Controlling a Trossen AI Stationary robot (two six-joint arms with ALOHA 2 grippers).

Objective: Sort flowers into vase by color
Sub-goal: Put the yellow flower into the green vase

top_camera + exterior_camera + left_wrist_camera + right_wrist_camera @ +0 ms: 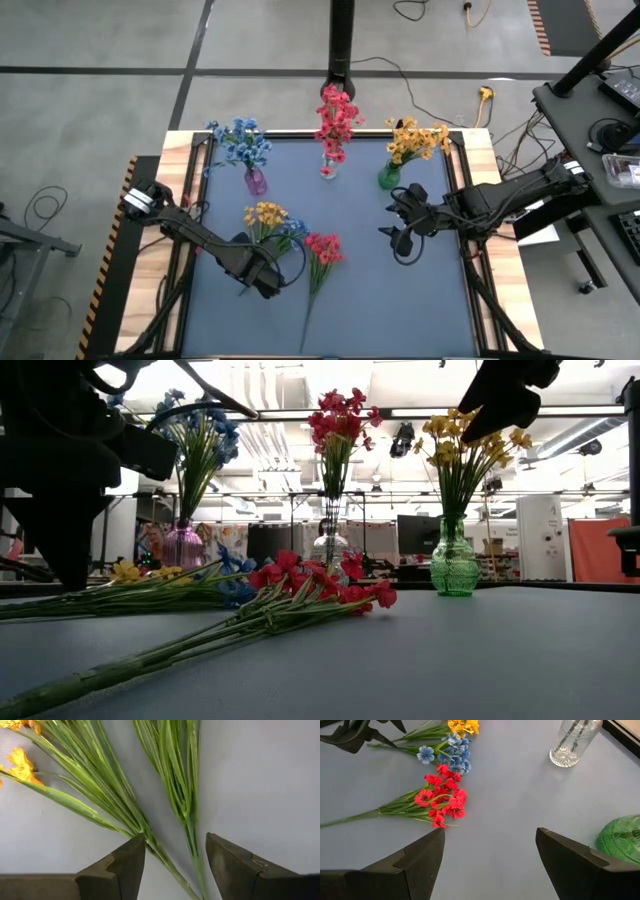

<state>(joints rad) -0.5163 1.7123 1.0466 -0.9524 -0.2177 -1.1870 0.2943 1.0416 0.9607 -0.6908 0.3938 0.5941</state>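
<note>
The left gripper (175, 857) is held low over the table with its fingers (125, 865) spread apart, and green stems (187, 815) of the loose flowers are seen passing between them, not clamped. In the high view this gripper (262, 280) is placed at the stem ends of the yellow sprig (265, 214) and the blue sprig (293, 230), which lie side by side on the dark table mat (420, 300). Just beside them the red sprig (323, 248) is laid, its stem running toward the table's near edge.

The right gripper (396, 232) is held above the mat with its fingers (420, 857) wide apart and nothing between them, close to the green vase (389, 177).

Along the far edge three vases are stood: a purple vase (256, 181) with blue flowers (240, 142), a clear vase (329, 165) with red flowers (337, 115), and the green vase with yellow flowers (415, 139).
</note>
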